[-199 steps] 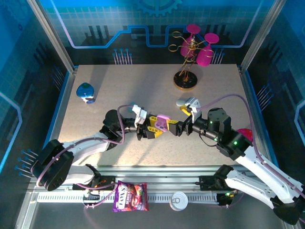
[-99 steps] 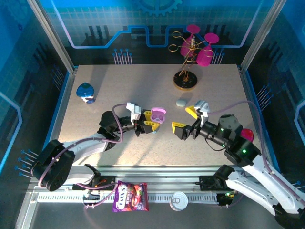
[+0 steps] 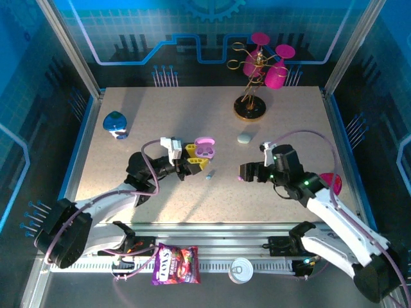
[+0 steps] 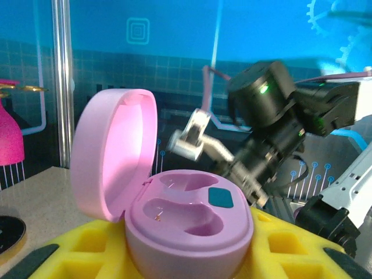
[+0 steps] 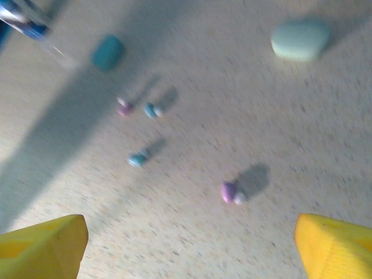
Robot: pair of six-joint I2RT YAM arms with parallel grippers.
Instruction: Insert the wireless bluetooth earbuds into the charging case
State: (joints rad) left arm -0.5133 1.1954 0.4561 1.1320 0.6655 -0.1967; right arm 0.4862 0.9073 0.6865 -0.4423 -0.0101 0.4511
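Centrally, left pincer (image 3: 195, 158) grips charging case (image 3: 205, 148), edges (image 3: 212, 222) distant.

top: bright, sharp, blue-lit walls; soft shadow across table (image 3: 295, 115) at 10 o'clock | left wrist: pink case (image 4: 186, 226) crisp, right arm (image 4: 261, 133) behind it motion-blurred | right wrist: whole frame smeared, earbuds (image 5: 231, 192) soft, shadows falling toward 1 o'clock, yellow fingertips (image 5: 40, 244) blurred at 7 and 5 o'clock

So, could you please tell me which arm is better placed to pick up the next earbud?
Right, probably. The right pincer is open above the purple earbud and other loose ones. The left pincer is shut on the open pink case.
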